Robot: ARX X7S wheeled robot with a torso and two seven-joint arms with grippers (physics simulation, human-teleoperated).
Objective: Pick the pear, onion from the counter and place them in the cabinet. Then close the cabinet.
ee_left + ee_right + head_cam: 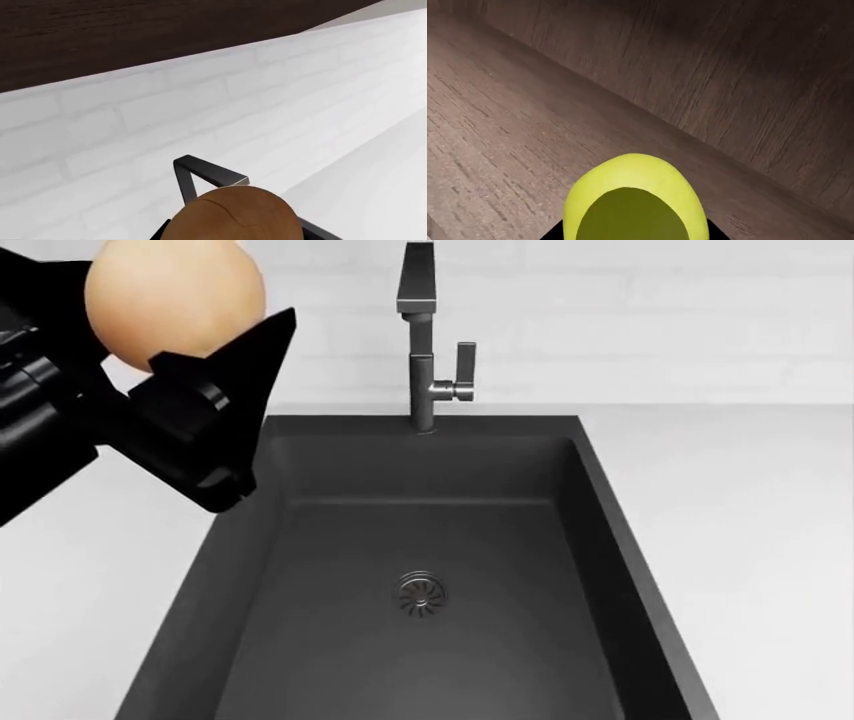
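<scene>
My left gripper [154, 325] is shut on the onion [174, 295], a round tan-brown bulb, and holds it high at the left, above the counter [747, 520]. In the left wrist view the onion [233, 215] fills the space between the dark fingers of the left gripper [237, 236]. My right gripper [634, 236] is out of the head view. In the right wrist view it is shut on the yellow-green pear [634, 200], inside the brown wooden cabinet [527, 100], with the back wall ahead.
A dark grey sink [427, 540] with a drain is set in the white counter. A dark faucet [424, 340] stands at its far edge, and its spout [207, 172] shows just behind the onion. A white brick wall [200, 100] rises behind, with dark wood above it.
</scene>
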